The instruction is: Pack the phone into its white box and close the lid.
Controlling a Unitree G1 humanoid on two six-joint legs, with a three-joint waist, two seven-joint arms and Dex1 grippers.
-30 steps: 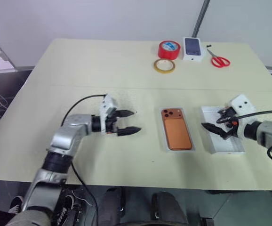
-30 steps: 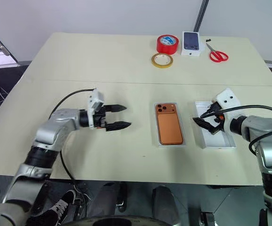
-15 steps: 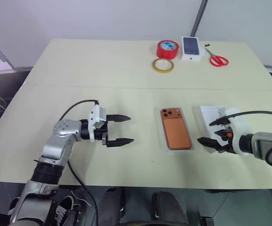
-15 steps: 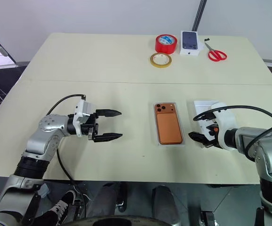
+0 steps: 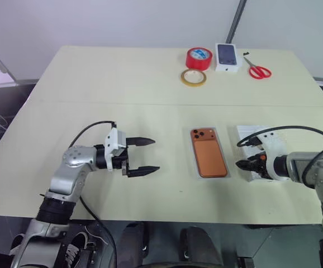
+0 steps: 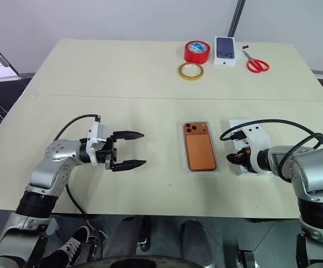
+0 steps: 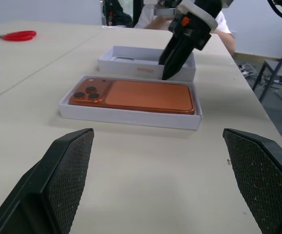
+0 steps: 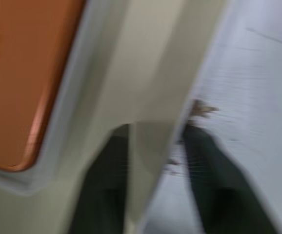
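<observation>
The orange-copper phone (image 5: 209, 157) lies face down inside the shallow white box (image 7: 126, 117) at the table's middle. Just to its right rests the lid (image 5: 246, 137), open side up. My right gripper (image 5: 243, 164) points down at the lid's corner nearest the box. In the right wrist view its fingers (image 8: 107, 185) straddle the lid's thin wall and are closing on it. My left gripper (image 5: 156, 154) hovers level to the left of the box, open and holding nothing, pointing toward the phone.
At the far edge of the table sit a red tape roll (image 5: 200, 58), a yellow tape ring (image 5: 195, 77), a small white box printed with a phone picture (image 5: 228, 57) and red scissors (image 5: 259, 70). A person (image 7: 148, 17) is beyond the table.
My right gripper dropped from over the lid to its near corner by the box and is closing on the wall. The left gripper drew back a little to the left, still open.
</observation>
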